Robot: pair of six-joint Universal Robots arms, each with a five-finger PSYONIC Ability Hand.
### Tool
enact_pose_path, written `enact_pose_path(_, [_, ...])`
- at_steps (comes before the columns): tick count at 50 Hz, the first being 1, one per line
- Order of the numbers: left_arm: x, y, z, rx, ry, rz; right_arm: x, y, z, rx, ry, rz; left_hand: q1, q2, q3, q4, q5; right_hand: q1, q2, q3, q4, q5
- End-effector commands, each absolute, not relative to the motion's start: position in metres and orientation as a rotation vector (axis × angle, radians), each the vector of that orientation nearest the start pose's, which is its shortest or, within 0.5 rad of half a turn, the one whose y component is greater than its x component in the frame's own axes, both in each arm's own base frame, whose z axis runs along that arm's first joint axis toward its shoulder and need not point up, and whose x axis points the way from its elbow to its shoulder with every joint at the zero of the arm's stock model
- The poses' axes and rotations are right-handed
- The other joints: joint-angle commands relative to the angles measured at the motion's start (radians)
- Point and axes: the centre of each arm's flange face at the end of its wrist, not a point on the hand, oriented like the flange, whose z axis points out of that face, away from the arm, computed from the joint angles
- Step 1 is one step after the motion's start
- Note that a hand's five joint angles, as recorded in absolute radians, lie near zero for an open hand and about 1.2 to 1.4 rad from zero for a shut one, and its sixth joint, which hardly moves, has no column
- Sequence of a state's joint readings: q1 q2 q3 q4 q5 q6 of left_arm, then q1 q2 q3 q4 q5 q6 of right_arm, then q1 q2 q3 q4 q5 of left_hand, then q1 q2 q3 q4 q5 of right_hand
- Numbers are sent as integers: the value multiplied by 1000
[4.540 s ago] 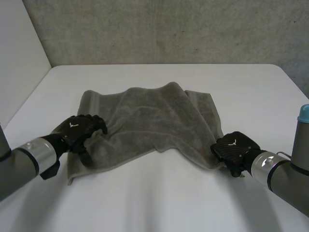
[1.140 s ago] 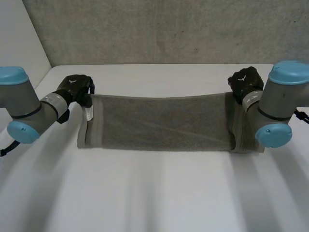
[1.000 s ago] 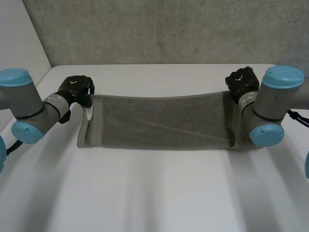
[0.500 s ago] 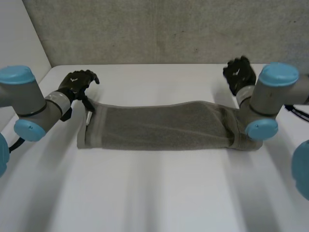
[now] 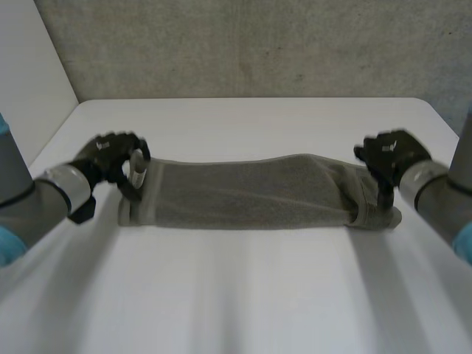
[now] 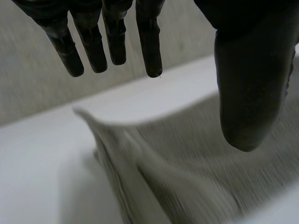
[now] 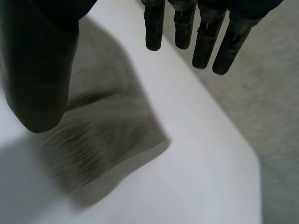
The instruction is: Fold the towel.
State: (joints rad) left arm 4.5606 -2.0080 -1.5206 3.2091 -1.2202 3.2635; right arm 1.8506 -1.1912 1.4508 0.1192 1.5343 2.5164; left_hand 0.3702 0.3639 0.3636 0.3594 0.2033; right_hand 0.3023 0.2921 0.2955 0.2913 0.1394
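A grey towel [image 5: 251, 193] lies folded into a long band across the middle of the white table [image 5: 243, 295]. My left hand [image 5: 110, 156] hovers at the band's left end, open, with nothing between fingers [image 6: 110, 37] and thumb; the towel's end [image 6: 154, 172] lies beneath it. At the band's right end my right hand [image 5: 389, 153] is open too, its straight fingers [image 7: 205, 37] above the towel's corner [image 7: 112, 135]. Neither hand holds the cloth.
A grey wall [image 5: 251, 44] rises behind the table's far edge. A light panel [image 5: 29, 66] stands at the far left. Bare table lies in front of and behind the towel.
Both hands let go of the towel's far edge, which dropped flat onto the band. The hands opened and drew back toward me, out to the towel's two ends.
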Motion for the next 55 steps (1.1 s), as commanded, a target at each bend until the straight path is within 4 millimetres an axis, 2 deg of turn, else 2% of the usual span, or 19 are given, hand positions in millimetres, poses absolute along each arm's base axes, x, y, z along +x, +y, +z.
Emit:
enact_pose_path(1, [-206,-316,144,785,2712,-1773,211,-290,173,-1200,2504,-1806,11,17,17,21,3,23,34,30,34,12])
enact_pose_path(3, [-201,-318,133,736,2708,-1715,201,-296,163,-1110,2527,-1840,2,8,8,13,-6,44,54,51,55,32])
enact_pose_path(6, [-200,-321,130,718,2696,-1713,197,-301,157,-1029,2523,-1872,-4,2,3,7,-12,76,86,83,87,64])
enact_pose_path(11, [-201,-333,128,710,2598,-1815,197,-310,144,-965,2496,-1899,-4,2,3,7,-12,106,116,112,117,94])
enact_pose_path(16, [-202,-344,133,701,2500,-1925,200,-317,129,-972,2479,-1902,-4,2,3,7,-12,153,163,159,164,141])
enact_pose_path(20, [-202,-345,132,702,2490,-1937,198,-320,117,-968,2508,-1864,-1,5,5,10,-9,173,183,180,184,161])
enact_pose_path(22, [-202,-344,130,703,2495,-1928,196,-323,114,-954,2516,-1860,-4,2,3,7,-12,345,355,352,356,333])
enact_pose_path(23, [-201,-344,127,701,2501,-1920,196,-323,114,-954,2516,-1860,-4,2,3,7,-12,346,357,353,357,335])
enact_pose_path(24, [-202,-344,125,703,2505,-1917,196,-323,113,-954,2510,-1861,-4,2,3,7,-12,585,595,591,596,573])
enact_pose_path(25, [-202,-344,125,703,2505,-1917,196,-323,113,-954,2510,-1861,-4,2,3,7,-12,587,597,594,598,575])
enact_pose_path(27, [-202,-345,124,705,2505,-1915,195,-325,115,-961,2492,-1865,-4,2,3,7,-12,1031,1042,1038,1042,1020])
enact_pose_path(29, [-202,-346,124,703,2503,-1916,192,-329,118,-961,2491,-1882,-4,2,3,7,-12,1093,1104,1100,1104,1082])
enact_pose_path(35, [-198,-350,125,686,2493,-1924,170,-342,127,-899,2530,-1934,-4,2,3,7,-12,1094,1104,1101,1105,1082])
enact_pose_path(43, [-198,-347,120,689,2511,-1901,177,-334,123,-921,2526,-1892,-1,5,5,10,-9,1094,1104,1101,1105,1082])
enact_pose_path(47, [-199,-347,120,691,2511,-1902,181,-335,125,-934,2507,-1918,-4,2,3,7,-12,1094,1104,1101,1105,1082])
enact_pose_path(50, [-198,-348,121,689,2508,-1905,177,-339,128,-930,2506,-1937,-4,2,3,7,-12,1094,1104,1101,1105,1082])
enact_pose_path(52, [-198,-348,121,687,2509,-1903,169,-344,129,-924,2526,-1951,-7,-1,0,4,-15,1094,1104,1101,1105,1082])
enact_pose_path(54, [-197,-348,122,683,2509,-1902,149,-351,128,-915,2588,-1955,-10,-4,-3,1,-17,1094,1104,1101,1105,1082])
enact_pose_path(55, [-197,-348,122,683,2509,-1902,149,-351,128,-915,2589,-1955,-10,-4,-3,1,-17,1094,1104,1101,1105,1082])
